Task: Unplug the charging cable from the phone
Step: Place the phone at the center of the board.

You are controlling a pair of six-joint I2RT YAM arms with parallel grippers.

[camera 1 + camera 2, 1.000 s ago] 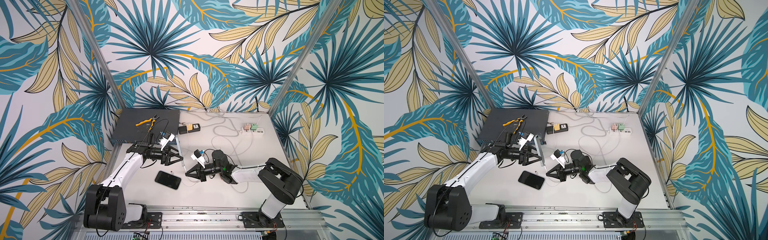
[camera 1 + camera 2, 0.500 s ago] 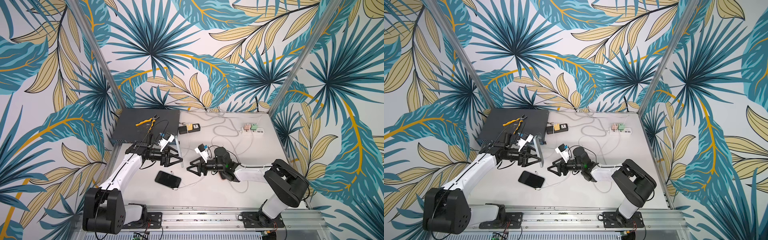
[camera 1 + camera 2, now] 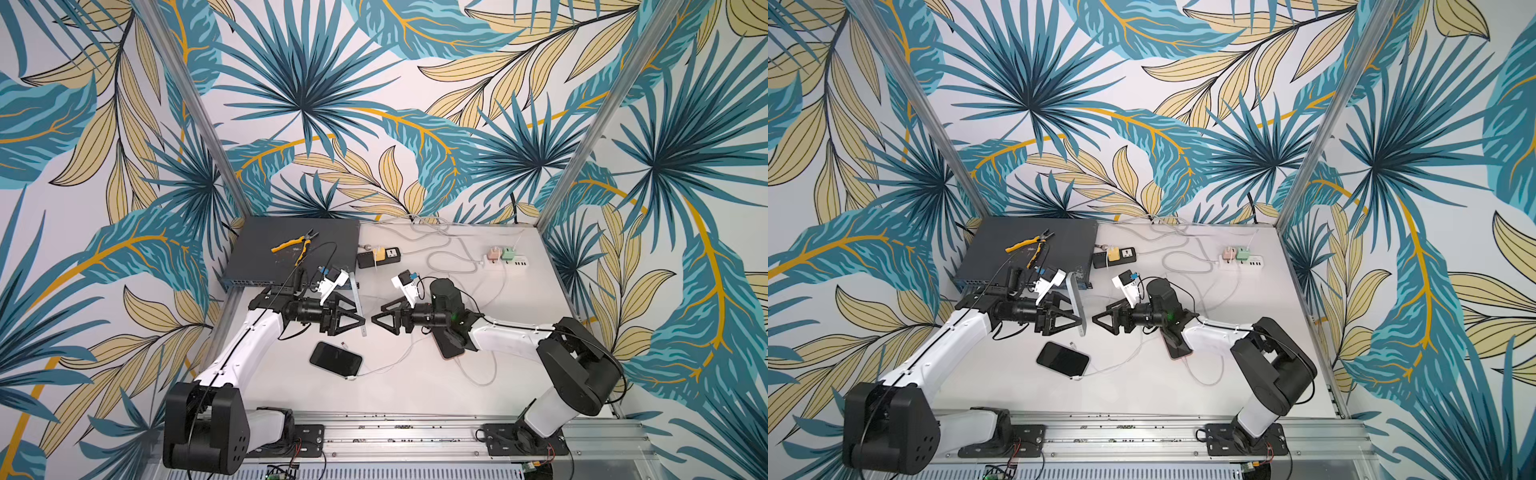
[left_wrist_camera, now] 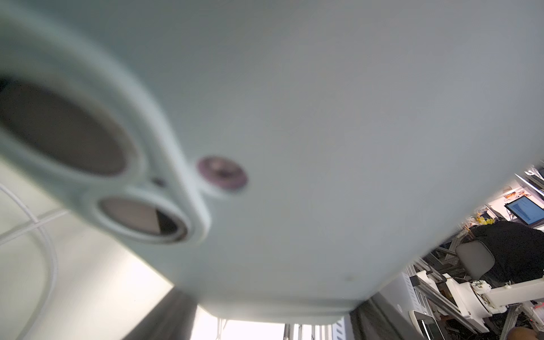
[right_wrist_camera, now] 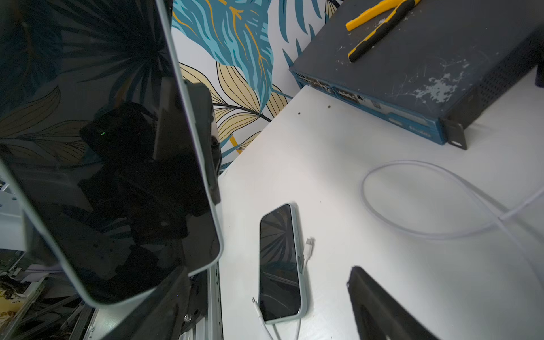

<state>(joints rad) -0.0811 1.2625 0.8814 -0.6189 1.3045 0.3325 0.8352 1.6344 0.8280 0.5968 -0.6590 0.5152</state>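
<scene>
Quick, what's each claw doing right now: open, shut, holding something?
The left gripper: closed, holding the pale phone up off the table.
The right gripper: open, holding nothing.

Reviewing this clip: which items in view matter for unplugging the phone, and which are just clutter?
Job in hand: phone held upright; left gripper, shut on it; right gripper, open; white charging cable, plug loose on the table.
Lying about: flat dark phone; third phone, partly hidden; yellow pliers; network switch; black socket block; white power strip.
</scene>
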